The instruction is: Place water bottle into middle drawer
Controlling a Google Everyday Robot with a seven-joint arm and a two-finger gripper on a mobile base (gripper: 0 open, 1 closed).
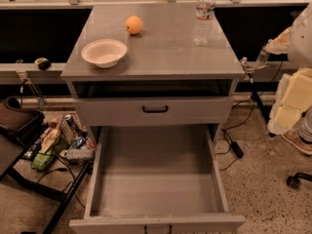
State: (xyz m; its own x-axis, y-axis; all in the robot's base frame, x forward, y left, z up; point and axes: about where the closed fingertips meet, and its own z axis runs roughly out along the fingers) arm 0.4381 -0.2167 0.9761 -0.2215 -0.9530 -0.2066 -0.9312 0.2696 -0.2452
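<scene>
The water bottle [204, 16], clear and ribbed with a white cap and pale label band, stands upright at the back right of the grey cabinet top [161, 52]. The middle drawer [156, 191] is pulled out wide toward the camera, and its grey floor is bare. My arm [292, 82], white with yellowish padding, comes in from the right edge. My gripper [249, 65] is beside the cabinet's top right corner, to the right of and below the bottle, apart from it.
An orange [133, 25] and a white bowl [104, 52] sit on the cabinet top to the left. A shut drawer front with a black handle [155, 109] is above the open drawer. Floor clutter [61, 140], a dark bag [17, 121] and cables lie to the left. A chair wheel [293, 181] is to the right.
</scene>
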